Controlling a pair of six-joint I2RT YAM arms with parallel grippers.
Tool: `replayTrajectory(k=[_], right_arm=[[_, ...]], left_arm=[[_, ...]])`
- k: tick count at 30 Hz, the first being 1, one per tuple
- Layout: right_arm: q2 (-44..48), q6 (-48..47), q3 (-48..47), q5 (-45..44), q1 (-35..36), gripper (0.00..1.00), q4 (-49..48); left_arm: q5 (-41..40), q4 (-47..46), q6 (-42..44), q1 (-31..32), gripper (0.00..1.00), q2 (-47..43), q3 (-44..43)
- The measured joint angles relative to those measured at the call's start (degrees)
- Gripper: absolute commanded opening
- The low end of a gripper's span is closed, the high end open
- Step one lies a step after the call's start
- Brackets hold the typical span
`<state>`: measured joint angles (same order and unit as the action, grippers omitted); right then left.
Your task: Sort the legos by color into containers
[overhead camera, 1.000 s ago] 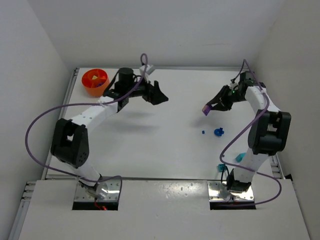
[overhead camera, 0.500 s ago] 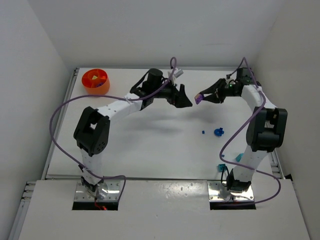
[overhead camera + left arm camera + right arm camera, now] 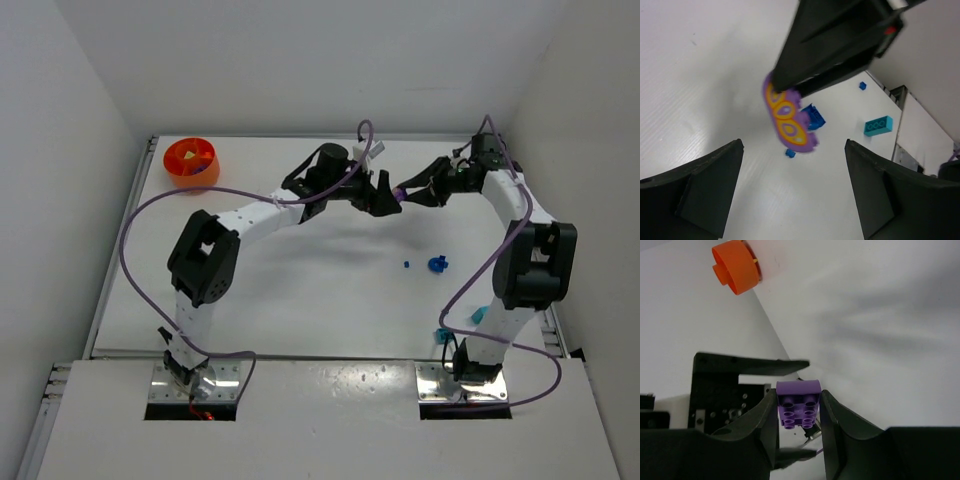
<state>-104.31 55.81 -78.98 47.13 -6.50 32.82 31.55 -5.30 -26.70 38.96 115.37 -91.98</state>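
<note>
Top view: the left arm [image 3: 250, 214] reaches from its base across to the rear middle of the tabletop [image 3: 300, 290], and the right arm [image 3: 522, 205] bends inward to meet it. The left jaws and the right jaws face each other nose to nose, with a purple lego [image 3: 399, 196] between them. The orange bowl [image 3: 190, 163] sits in the far left corner, well apart from both. A blue lego [image 3: 436, 264] and a tiny blue bit [image 3: 407, 265] lie on the right half. Two teal legos [image 3: 478, 316] lie near the right arm's base.

Left wrist view: the left jaws stand released, their fingers [image 3: 700, 192] spread wide and touching nothing. Ahead of them the right jaws clench the purple lego, whose face carries orange and yellow ovals. On the tabletop beyond lie the blue lego, two small blue bits and a teal lego.

Right wrist view: the right jaws grasp the purple lego by its two sides, its studded face towards the camera. The left jaws show just behind it, and the orange bowl is far off at the upper left.
</note>
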Motion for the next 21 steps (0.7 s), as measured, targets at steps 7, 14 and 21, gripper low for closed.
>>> replayTrajectory(k=[7,14,21], right_arm=[[4.8,0.1,2.5,-0.1,0.0,0.00,-0.3],[5.5,0.2,6.2,0.0,0.0,0.00,-1.0],[5.5,0.3,6.7,0.0,0.3,0.00,-1.2]], left_arm=[[-3.4,1.4,0.0,0.0,0.79,1.4,-0.1],[-3.5,1.0,0.0,0.2,0.63,1.4,-0.1],[-1.3,-0.4,0.3,0.2,0.43,1.4,-0.1]])
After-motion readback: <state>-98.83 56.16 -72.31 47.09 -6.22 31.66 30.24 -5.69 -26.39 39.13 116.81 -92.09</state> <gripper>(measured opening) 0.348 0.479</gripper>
